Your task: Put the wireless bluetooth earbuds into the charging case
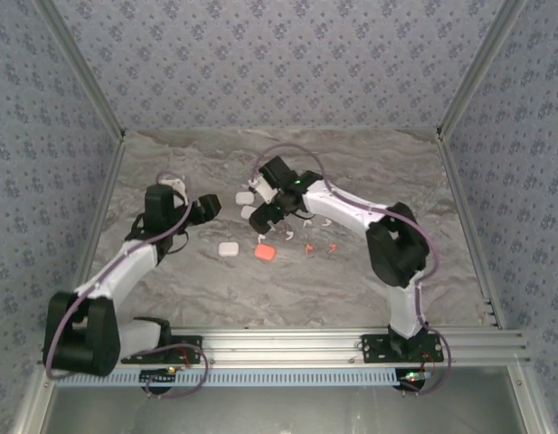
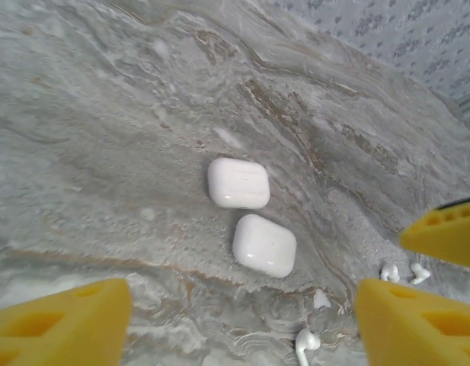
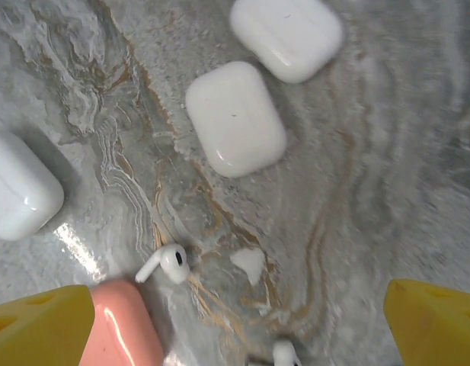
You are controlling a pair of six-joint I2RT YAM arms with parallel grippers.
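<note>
Around the middle of the grey marbled surface (image 1: 288,298), four rounded-square plastic cases are lying shut. The first white case (image 1: 243,197) and the second white case (image 1: 249,212) are sitting just beside each other on the far side of centre. The third white case (image 1: 228,249) is lying nearer the near edge, with the coral-pink case (image 1: 266,252) just to its right.

The tiny stemmed plastic earbuds are all lying loose on the surface, outside the cases. One white earbud (image 3: 166,263) is resting just beside the coral-pink case (image 3: 120,324), stem pointing toward it. Another white earbud (image 3: 284,353) is showing partly at the bottom edge of the right wrist view. Two coral-red earbuds (image 1: 307,249) are lying right of the coral-pink case, toward the right edge. A few more white earbuds (image 1: 326,221) are lying scattered just beyond them.

The left arm (image 1: 125,262) is reaching in from the left edge. Its yellow left fingers (image 2: 63,320) are spread wide and gripping nothing, looking onto the first white case (image 2: 238,183) and the second white case (image 2: 264,245).

The right arm (image 1: 351,208) is reaching across from the right. Its yellow right fingers (image 3: 433,324) are also spread wide with nothing between them, hanging over the white earbud and the coral-pink case.
</note>
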